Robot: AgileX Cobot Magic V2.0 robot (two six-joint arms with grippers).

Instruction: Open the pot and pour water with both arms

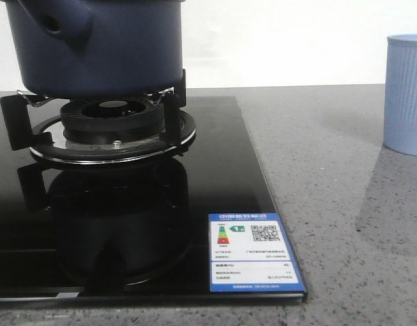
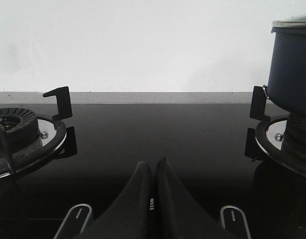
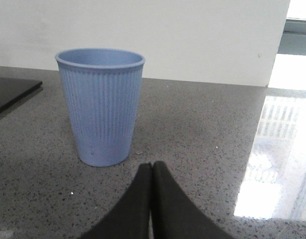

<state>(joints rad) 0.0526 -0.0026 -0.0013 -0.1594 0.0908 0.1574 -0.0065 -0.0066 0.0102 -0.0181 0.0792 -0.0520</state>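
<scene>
The pot (image 1: 100,47) sits on the burner (image 1: 113,122) at about ten o'clock in the front view, its stubby handle (image 1: 56,24) jutting toward the camera-left; the cup (image 1: 405,95) stands on the counter (image 1: 344,170) at three o'clock, well apart from the hob (image 1: 195,204). Neither arm shows in the front view; each is known only from its own wrist camera.

The left gripper (image 2: 153,172) hangs low over the black glass between the two burners, fingers pressed together and holding nothing; the pot stands off toward three o'clock in that view, a pale lid (image 2: 292,22) edge just visible on top. The right gripper (image 3: 151,172) is likewise closed and empty, its tips aimed at the cup's base, near it but not touching.

By my judgement the opening step has not begun; the lid appears to be on, though its knob is out of frame. To do it well: spread the fingers of one gripper before approaching, come down on the knob from twelve o'clock, lift straight so the pot does not shift on the supports, and set the lid aside; the other should take the handle squarely, fingers across the tube, before any tilt; pour slowly toward the cup, since a light cup could tip if nudged.
</scene>
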